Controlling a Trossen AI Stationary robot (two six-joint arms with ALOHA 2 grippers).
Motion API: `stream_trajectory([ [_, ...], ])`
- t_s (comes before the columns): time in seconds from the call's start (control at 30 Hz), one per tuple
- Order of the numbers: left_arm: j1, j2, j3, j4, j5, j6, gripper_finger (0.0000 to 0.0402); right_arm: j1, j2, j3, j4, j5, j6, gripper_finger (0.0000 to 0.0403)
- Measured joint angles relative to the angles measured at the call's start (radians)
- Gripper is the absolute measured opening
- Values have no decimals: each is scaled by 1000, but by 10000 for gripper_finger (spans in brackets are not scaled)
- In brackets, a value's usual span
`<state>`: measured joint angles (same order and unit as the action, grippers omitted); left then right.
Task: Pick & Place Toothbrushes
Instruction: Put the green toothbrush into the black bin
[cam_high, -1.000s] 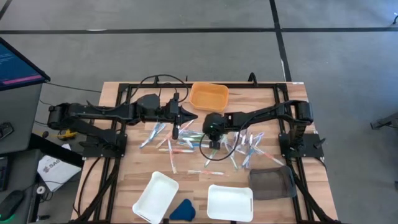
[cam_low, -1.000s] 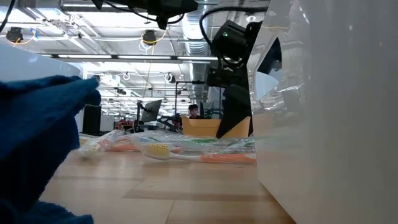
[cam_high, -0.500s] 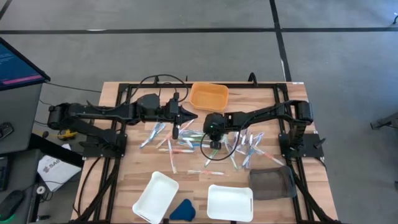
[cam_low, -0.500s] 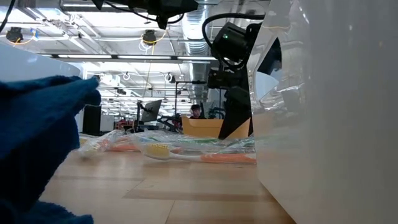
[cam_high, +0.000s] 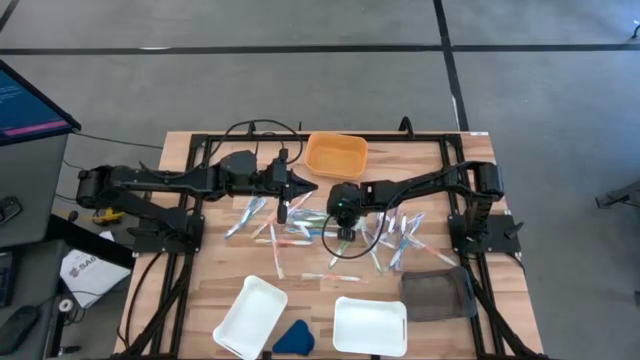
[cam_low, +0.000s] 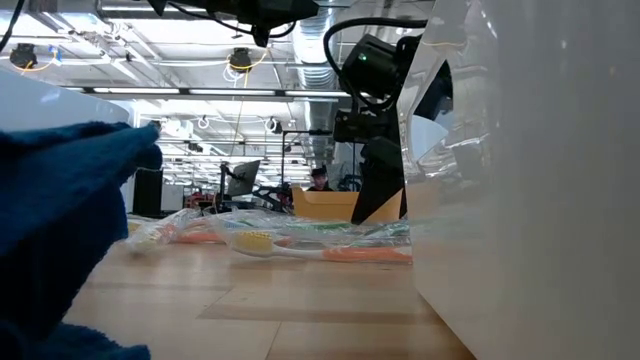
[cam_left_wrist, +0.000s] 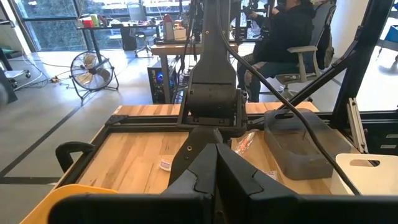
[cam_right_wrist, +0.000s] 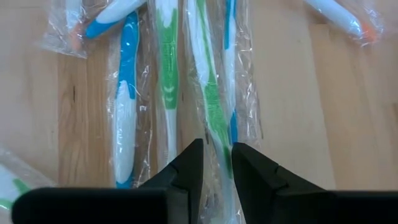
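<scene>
1. We see the largest risk in the wrapping: the right gripper (cam_right_wrist: 216, 163) has its jaws part open over a green toothbrush (cam_right_wrist: 210, 99) in clear film, and the neighbouring wrappers overlap it, so we judge a lift could drag a second brush along or let the slick film slide out of the pinch

2. We note the pile of toothbrushes (cam_high: 300, 225) lies loose across the middle of the table (cam_high: 200, 290), between the two arms, with the orange tray (cam_high: 336, 153) on the far edge and the two white trays (cam_high: 369, 325) on the near edge; a carry to any of them passes over other brushes, which a trailing wrapper could scatter

3. The left gripper (cam_high: 297, 186) hangs above the pile's far-left side with its jaws together on nothing, near the right arm, so a crossing move could clash

4. The brushes look thin and light, in blue, green and orange with white, each sealed in crinkled glossy film
</scene>
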<state>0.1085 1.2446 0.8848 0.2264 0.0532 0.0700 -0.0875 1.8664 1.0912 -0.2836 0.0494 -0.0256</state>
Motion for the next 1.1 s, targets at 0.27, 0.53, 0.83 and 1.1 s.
stream_trajectory([
  [0.27,0,0,0,0,0,0,3,0,0,0,0,2,0,92],
  [0.53,0,0,0,-1,0,0,3,0,0,0,0,3,0,165],
  [0.83,0,0,0,-1,0,0,3,-2,1,0,1,3,0,198],
  [1.1,0,0,0,-1,0,0,3,-2,21,0,3,1,0,181],
])
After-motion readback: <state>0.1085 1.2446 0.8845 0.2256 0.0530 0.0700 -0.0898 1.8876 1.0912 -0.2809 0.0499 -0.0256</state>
